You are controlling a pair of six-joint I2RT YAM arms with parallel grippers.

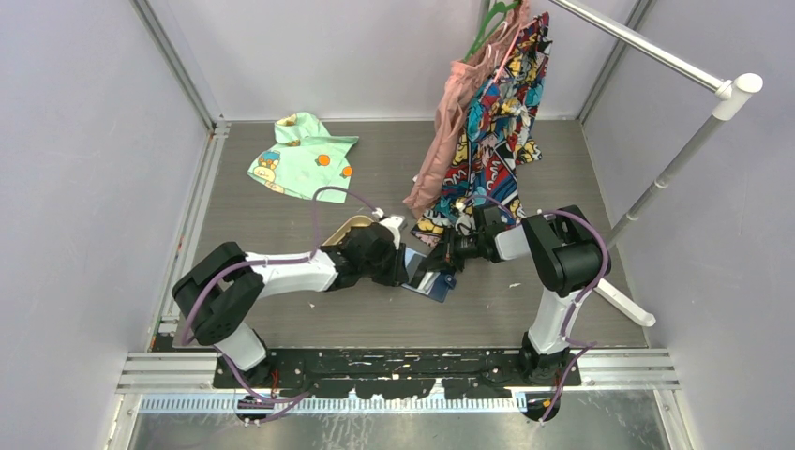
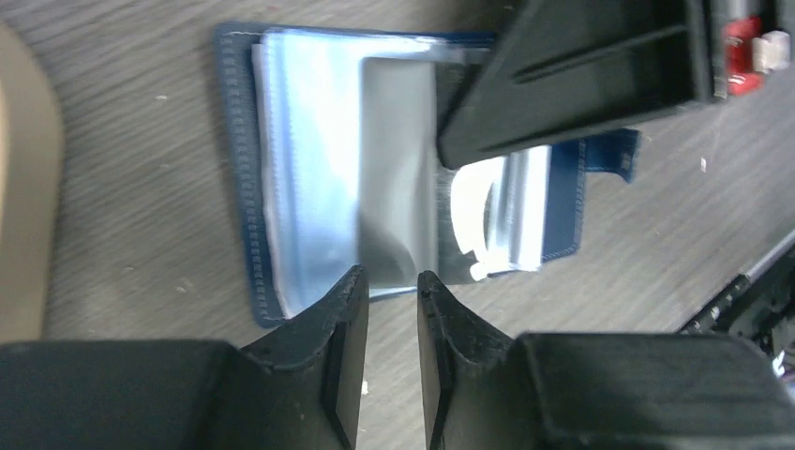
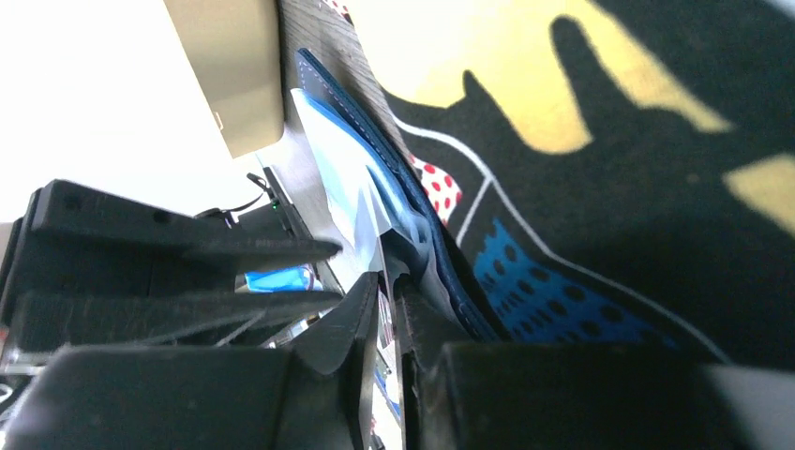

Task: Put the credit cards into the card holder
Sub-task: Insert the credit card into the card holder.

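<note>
A grey wood-grain table (image 1: 281,309) carries a clothes rail (image 1: 647,42) hung with a comic-print shirt (image 1: 497,122), and a green child's shirt (image 1: 300,155) lies on it. Mid-table, beside a tan tray (image 1: 349,225), the navy card holder (image 2: 242,187) lies open with its glossy pale pockets facing up. A grey credit card (image 2: 398,187) lies flat among the pockets. The left gripper (image 2: 392,279) stands narrowly open, holding nothing, its tips at the card's near edge. The right gripper (image 3: 388,281) is a slit apart at the holder's opposite edge; whether it pinches a pocket cannot be told.
</note>
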